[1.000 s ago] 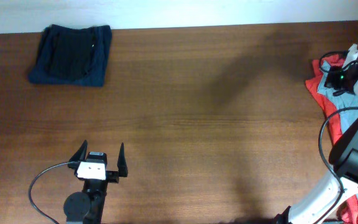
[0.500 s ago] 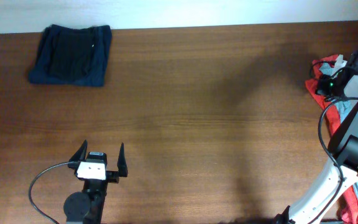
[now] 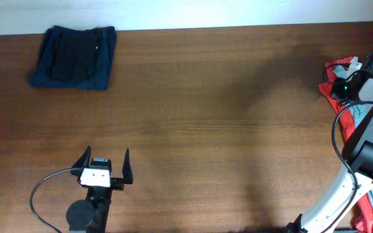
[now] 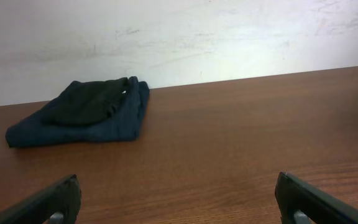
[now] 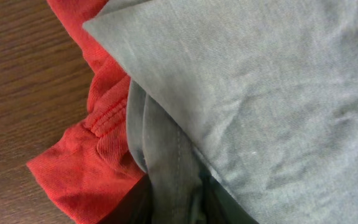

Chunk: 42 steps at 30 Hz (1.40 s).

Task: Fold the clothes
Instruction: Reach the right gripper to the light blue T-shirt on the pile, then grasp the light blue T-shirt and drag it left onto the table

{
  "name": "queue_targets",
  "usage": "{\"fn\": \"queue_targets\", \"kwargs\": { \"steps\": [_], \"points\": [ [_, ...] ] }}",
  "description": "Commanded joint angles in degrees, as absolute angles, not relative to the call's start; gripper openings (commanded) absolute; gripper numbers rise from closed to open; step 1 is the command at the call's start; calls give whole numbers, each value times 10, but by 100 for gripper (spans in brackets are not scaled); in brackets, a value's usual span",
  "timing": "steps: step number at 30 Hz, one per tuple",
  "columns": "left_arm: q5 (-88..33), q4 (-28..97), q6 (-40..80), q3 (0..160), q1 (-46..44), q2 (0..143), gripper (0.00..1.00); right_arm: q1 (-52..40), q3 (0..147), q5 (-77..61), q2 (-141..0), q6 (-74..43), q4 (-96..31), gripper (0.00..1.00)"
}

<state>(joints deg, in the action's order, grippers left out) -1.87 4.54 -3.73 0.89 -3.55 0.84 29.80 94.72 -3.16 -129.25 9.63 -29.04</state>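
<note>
No words or numbers can be read anywhere. The small white patch (image 3: 97, 173) on top of the black left arm has tiny dark marks on it, but they are too small to read.

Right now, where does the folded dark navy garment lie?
Overhead, the navy garment lies at the far left of the table, by the wall, well ahead of the open left gripper.
</note>
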Motion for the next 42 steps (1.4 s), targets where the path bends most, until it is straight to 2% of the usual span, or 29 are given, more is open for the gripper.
{"fn": "queue_targets", "kwargs": {
  "steps": [1,8,11,15,37,42],
  "points": [
    [-17,46,-48,5,-39,4,99,296,956,-41,-1256,96,-292,30],
    [-17,46,-48,5,-39,4,99,296,956,-41,-1247,96,-297,30],
    [-17,46,-48,5,-39,4,99,296,956,-41,-1247,96,-297,24],
    [-17,46,-48,5,-39,4,99,296,956,-41,-1247,96,-298,4],
    [-17,46,-48,5,-39,4,99,295,956,-69,-1052,96,-342,4],
    [-17,46,-48,5,-39,4,99,251,956,-88,-984,96,-359,4]
  ]
}}
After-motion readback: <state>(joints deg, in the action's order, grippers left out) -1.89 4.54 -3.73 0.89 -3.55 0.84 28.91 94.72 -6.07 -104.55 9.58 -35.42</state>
